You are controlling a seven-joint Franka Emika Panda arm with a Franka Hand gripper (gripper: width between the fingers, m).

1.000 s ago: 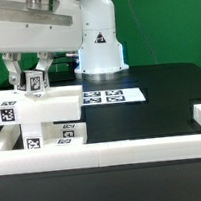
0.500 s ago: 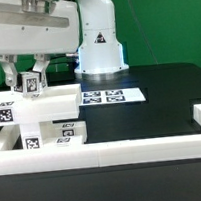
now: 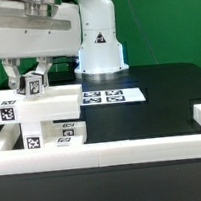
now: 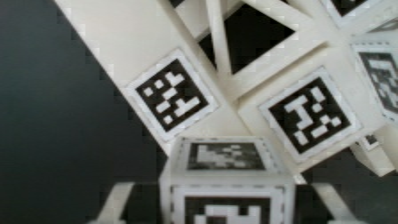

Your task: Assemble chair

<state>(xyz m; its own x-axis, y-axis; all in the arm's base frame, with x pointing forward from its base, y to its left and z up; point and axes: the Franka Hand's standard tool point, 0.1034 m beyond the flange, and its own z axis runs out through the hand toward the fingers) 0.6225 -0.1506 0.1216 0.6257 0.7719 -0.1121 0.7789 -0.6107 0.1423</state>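
Matte white plastic with a black-and-white tag on its face sits pinched between the two light grey fingers: the gripper (image 3: 31, 78) is closed down tight on a small blocky chair part (image 3: 33, 84), most likely a leg or short post, held with its tagged end showing toward the camera. In the wrist view the same held piece (image 4: 226, 185) fills the foreground, with the fingers mostly hidden beside it.

Directly below and around it stands the partly built chair (image 3: 40, 120), a stack of white blocks with tags on several faces, pressed up against the near white border rail (image 3: 114, 147) at the exterior view's left. The wrist view shows its crossing bars (image 4: 231, 60) spreading away beyond the held part (whether the part is already seated in a hole I cannot tell; the joint is hidden).

To do this step well, I'd judge the grip should stay firm and square, the part kept upright over its socket, and any push or twist kept straight along its axis so the stack doesn't slide off the rail. Farther back, the marker board (image 3: 112, 95) lies flat on the black table (image 3: 159, 102), well apart from the work.
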